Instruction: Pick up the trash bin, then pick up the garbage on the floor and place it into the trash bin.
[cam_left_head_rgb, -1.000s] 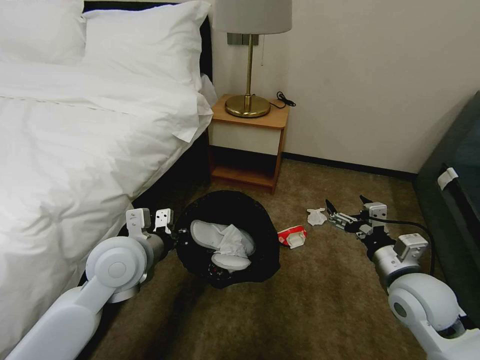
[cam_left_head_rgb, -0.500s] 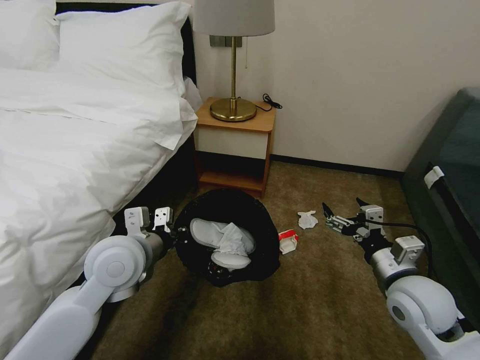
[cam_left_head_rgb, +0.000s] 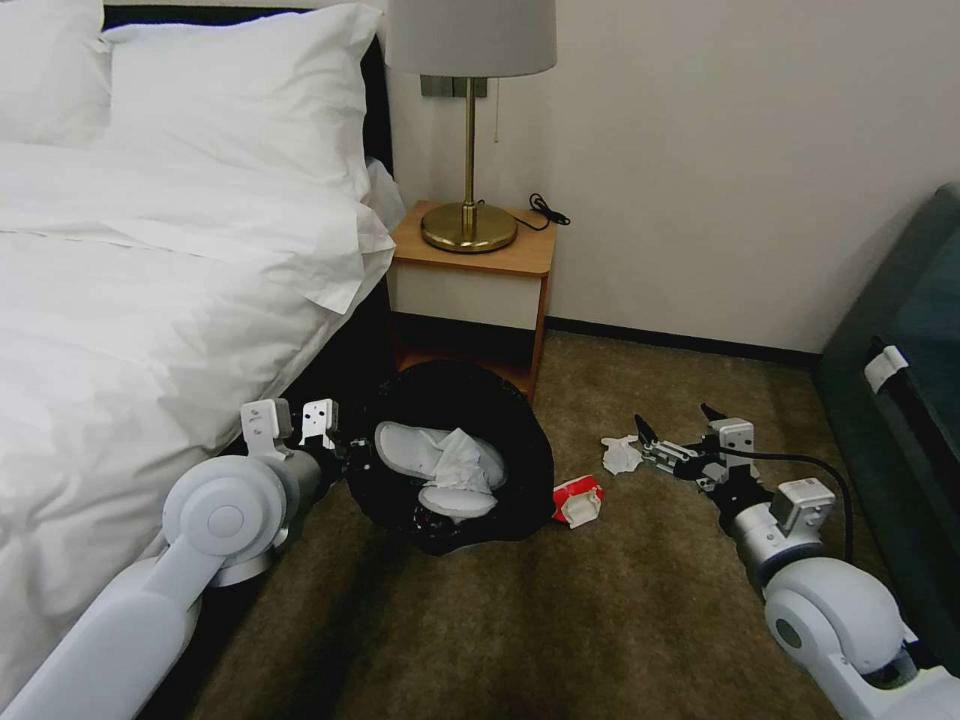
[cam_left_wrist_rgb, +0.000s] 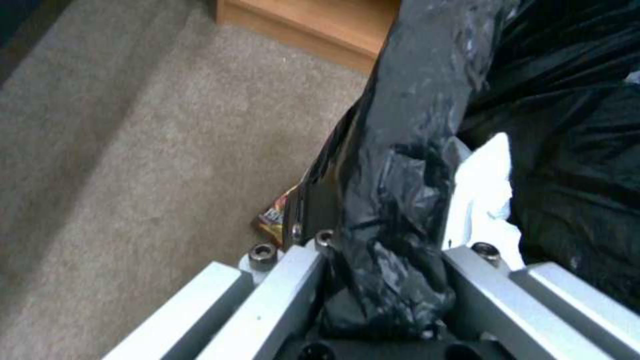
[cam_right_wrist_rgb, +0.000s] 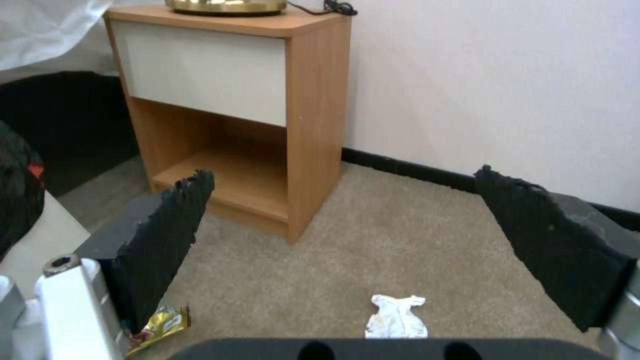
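Note:
The trash bin (cam_left_head_rgb: 520, 440), lined with a glossy black bag, hangs tilted beside the bed with white slippers (cam_left_head_rgb: 415, 452) and a tissue (cam_left_head_rgb: 462, 466) inside. My left gripper (cam_left_head_rgb: 345, 462) is shut on its rim; in the left wrist view the left gripper (cam_left_wrist_rgb: 383, 250) pinches the black bag (cam_left_wrist_rgb: 400, 150). On the carpet lie a red wrapper (cam_left_head_rgb: 578, 500) and a crumpled white tissue (cam_left_head_rgb: 620, 455). My right gripper (cam_left_head_rgb: 672, 432) hovers open just right of that tissue. Through the right gripper (cam_right_wrist_rgb: 343, 175) I see the tissue (cam_right_wrist_rgb: 397, 315) and a gold snack packet (cam_right_wrist_rgb: 157, 325).
The white bed (cam_left_head_rgb: 150, 300) fills the left side. A wooden nightstand (cam_left_head_rgb: 470, 300) with a brass lamp (cam_left_head_rgb: 470, 225) stands against the wall behind the bin. A dark piece of furniture (cam_left_head_rgb: 900, 420) lines the right. Open carpet lies in front.
The whole view has shifted, so the camera moved. My open right gripper has come closer to the white tissue. The left gripper still holds the bin.

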